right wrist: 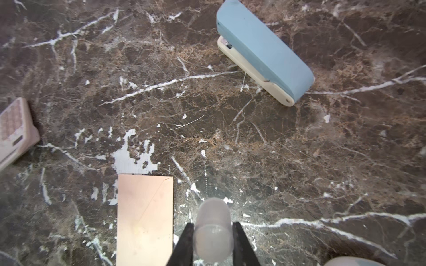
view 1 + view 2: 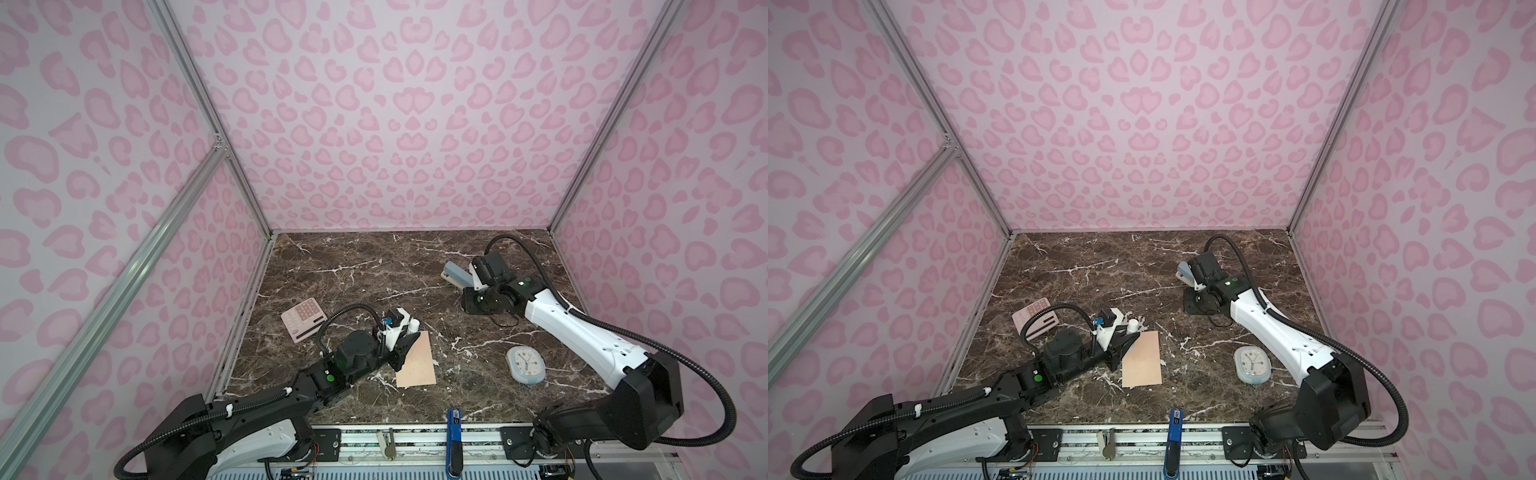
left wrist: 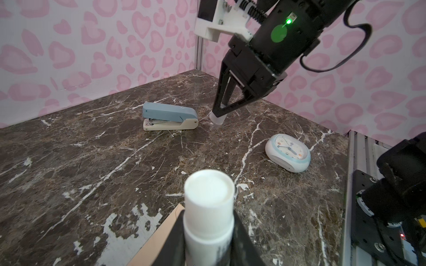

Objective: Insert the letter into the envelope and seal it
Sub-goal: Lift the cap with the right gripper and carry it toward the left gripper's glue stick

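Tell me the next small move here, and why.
Probably carry the right claw with its clear cap over to the white glue stick in the left claw and recap it. The envelope lies flat with its flap folded down and no letter showing, so gluing looks finished, though I cannot tell whether it is stuck.

Twin high overviews, two close wrist views

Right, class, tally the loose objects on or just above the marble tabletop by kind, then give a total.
Envelope: 1
Calculator: 1
Stapler: 1
Clock: 1
Glue stick: 1
Translucent cap: 1
Total: 6
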### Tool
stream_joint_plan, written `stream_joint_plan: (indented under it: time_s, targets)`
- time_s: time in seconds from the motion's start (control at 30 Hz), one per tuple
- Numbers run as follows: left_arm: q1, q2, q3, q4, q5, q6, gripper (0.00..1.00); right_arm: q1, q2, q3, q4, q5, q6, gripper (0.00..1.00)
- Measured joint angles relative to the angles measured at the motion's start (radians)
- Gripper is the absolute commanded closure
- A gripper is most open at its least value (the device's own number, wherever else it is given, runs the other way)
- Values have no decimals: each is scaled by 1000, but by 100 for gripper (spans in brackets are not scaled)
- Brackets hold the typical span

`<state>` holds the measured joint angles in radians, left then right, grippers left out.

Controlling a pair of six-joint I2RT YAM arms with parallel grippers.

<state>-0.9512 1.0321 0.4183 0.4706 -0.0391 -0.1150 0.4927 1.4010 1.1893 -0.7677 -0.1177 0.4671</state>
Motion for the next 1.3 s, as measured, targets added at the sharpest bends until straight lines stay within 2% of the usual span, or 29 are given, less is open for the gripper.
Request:
stream_joint_plan:
  time_s: [0.37,0.63,0.93,1.3]
  targets:
    - [27,-18,-13,32,-17,66,96,13,-175,15,-29,-156,-39,74]
    - [34,27,-2,57,-17,100,96,74,-256,15,-2,-294,-40,73]
    - [34,102,50,88,-1,115,96,114,-291,-58,106,-433,20,73]
    - [34,142,89,130,32,113,96,131,-290,-114,245,-489,98,73]
